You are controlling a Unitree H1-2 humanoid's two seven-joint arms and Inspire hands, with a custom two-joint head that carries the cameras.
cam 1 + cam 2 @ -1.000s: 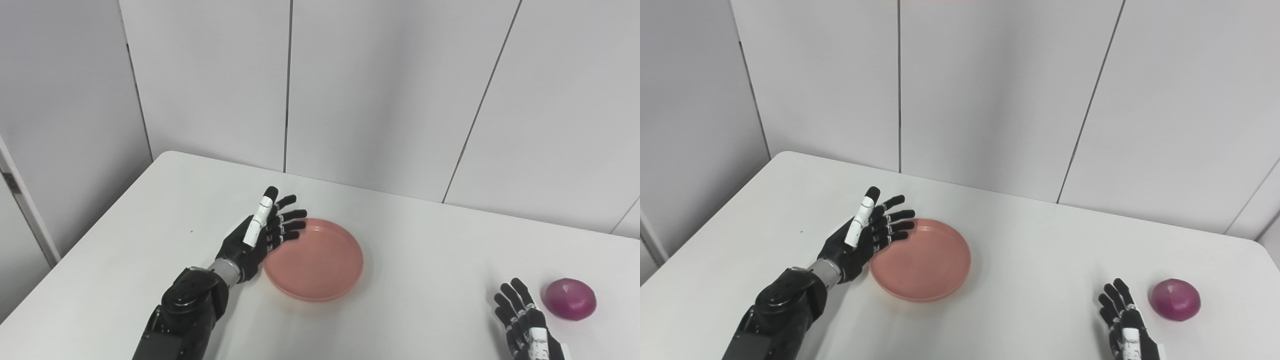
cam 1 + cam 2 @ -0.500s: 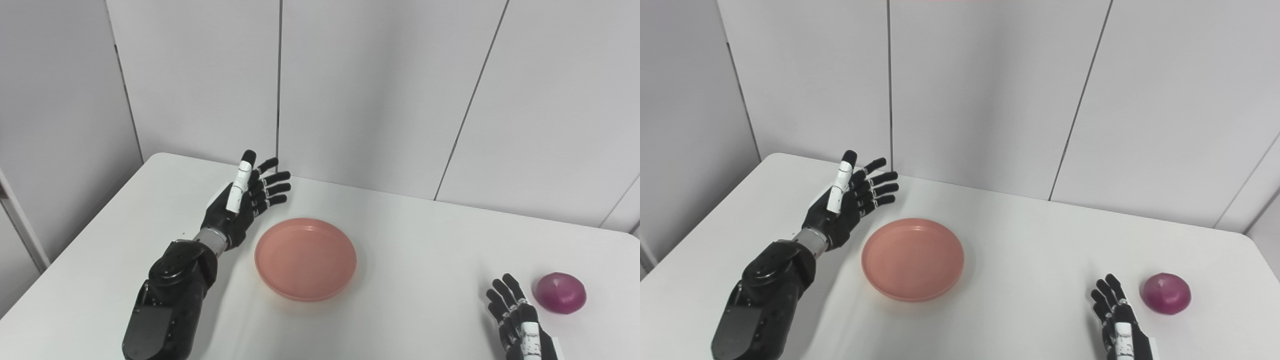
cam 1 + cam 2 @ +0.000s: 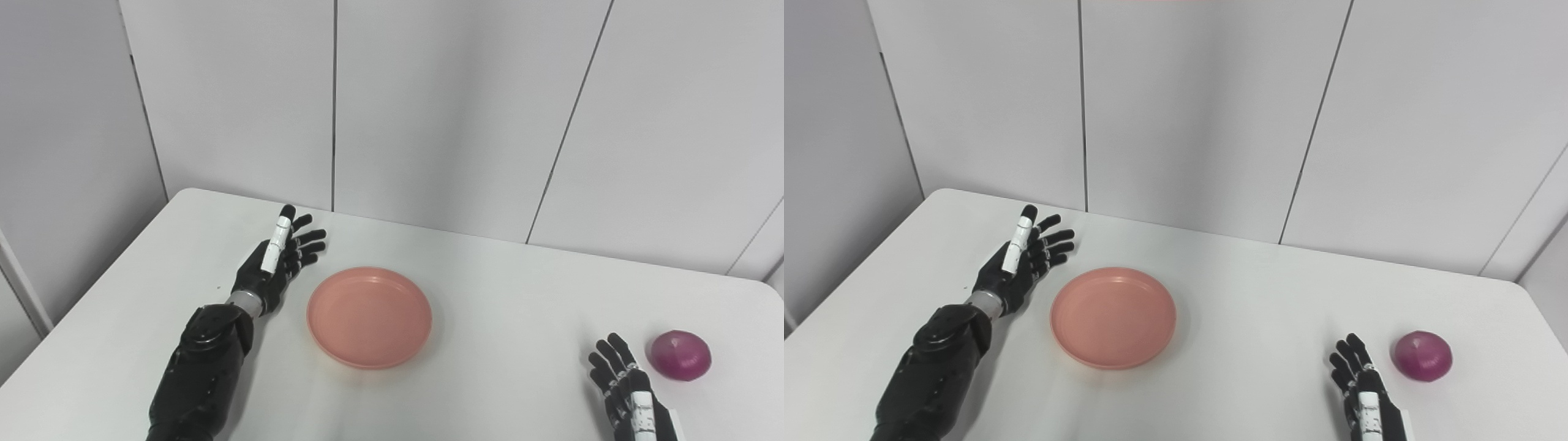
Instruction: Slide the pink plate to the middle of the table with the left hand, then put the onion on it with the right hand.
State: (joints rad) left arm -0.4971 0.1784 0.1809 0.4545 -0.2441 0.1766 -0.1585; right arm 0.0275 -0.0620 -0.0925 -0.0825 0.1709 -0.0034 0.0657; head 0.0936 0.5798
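The pink plate (image 3: 369, 315) lies flat and bare near the middle of the white table (image 3: 502, 306). My left hand (image 3: 275, 263) hovers to the plate's left, open, fingers spread and pointing up and right, clear of the rim. A purple onion (image 3: 680, 355) rests near the table's right edge. My right hand (image 3: 626, 392) sits open at the bottom right, just left of the onion and apart from it, palm facing left with fingers pointing away from me.
Grey wall panels (image 3: 429, 110) rise behind the table's far edge. The table's left edge runs diagonally past my left forearm (image 3: 202, 373). Bare tabletop lies between the plate and the onion.
My left hand has let go of the plate's left rim and drawn back to the left, away from it. The camera has shifted a little. The right hand and onion stay put.
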